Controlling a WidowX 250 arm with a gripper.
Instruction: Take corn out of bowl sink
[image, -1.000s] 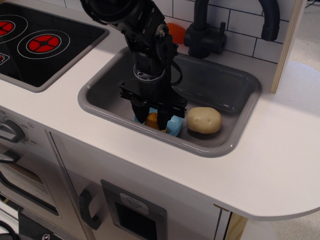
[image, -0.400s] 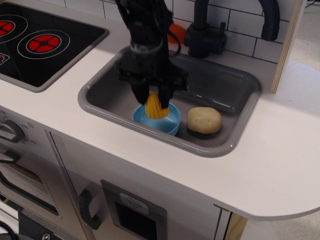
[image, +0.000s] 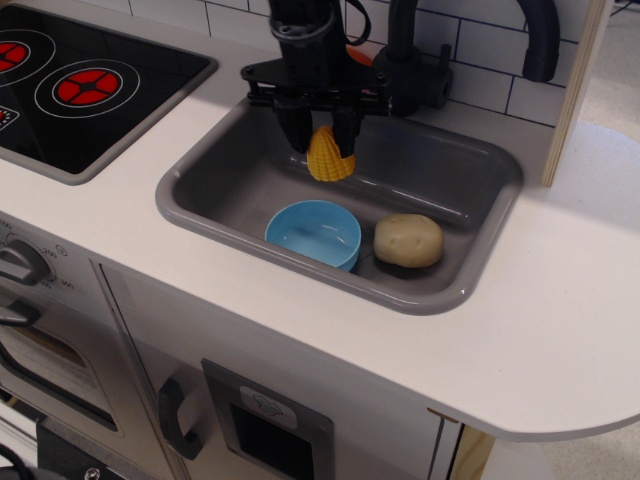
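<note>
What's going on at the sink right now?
The gripper is shut on the corn and holds it in the air above the sink. The light blue bowl sits empty on the sink floor, with the potato close beside it. The corn is out of the bowl but not yet set down.

There is one view only, from a camera set high in front of the toy kitchen, looking down and slightly to the left across the white worktop (image: 560, 330). It stands fairly near: the sink (image: 440, 290) fills the middle, the stove (image: 90, 90) is cut off at the upper left, and the tiled wall and tap (image: 405, 60) run along the top edge.
</note>
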